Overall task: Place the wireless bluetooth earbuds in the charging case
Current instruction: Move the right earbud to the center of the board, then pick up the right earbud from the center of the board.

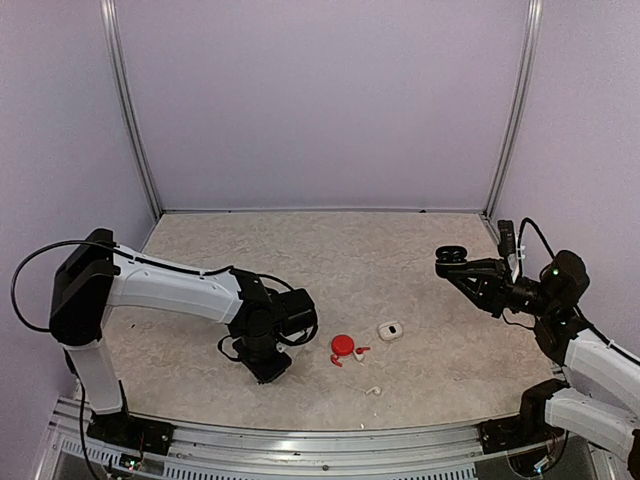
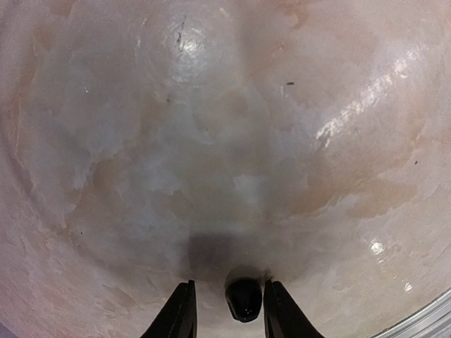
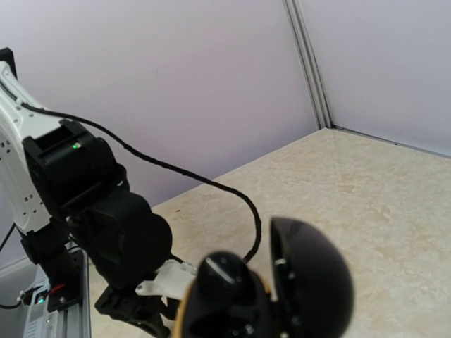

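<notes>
Earbud (image 2: 244,298), glossy black, on table (image 2: 225,141) between narrowly parted fingers of left gripper (image 2: 230,284). Looks light, slippery; best pinched across its body. Open case (image 3: 282,282) clamped in raised right gripper (image 1: 450,262).

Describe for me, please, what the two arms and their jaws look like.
Both arms have white link shells with black joint housings and black wrists. The left arm trails a looping black cable; the right arm shows a green indicator light. The jaws are slim, black and tapered.
</notes>
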### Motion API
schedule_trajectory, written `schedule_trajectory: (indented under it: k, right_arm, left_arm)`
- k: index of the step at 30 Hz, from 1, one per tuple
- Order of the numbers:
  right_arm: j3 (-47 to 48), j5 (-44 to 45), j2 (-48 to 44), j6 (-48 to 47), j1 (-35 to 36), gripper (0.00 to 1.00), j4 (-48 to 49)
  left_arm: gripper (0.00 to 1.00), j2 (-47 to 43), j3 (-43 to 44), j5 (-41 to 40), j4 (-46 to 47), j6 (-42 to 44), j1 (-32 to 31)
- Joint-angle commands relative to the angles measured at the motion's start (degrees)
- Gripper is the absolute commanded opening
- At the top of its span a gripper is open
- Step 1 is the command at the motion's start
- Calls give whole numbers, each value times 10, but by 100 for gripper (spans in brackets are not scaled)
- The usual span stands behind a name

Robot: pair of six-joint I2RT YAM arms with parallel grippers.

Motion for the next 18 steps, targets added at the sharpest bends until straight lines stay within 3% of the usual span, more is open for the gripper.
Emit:
schedule_trajectory:
  k: [1, 18]
  right_arm:
    - [0, -5, 1, -4, -6, 0, 4]
    - [1, -5, 4, -4, -7, 0, 1]
  left_arm:
    - [32, 12, 14, 1, -19, 13, -6]
    - [30, 37, 35, -16, -24, 39, -8]
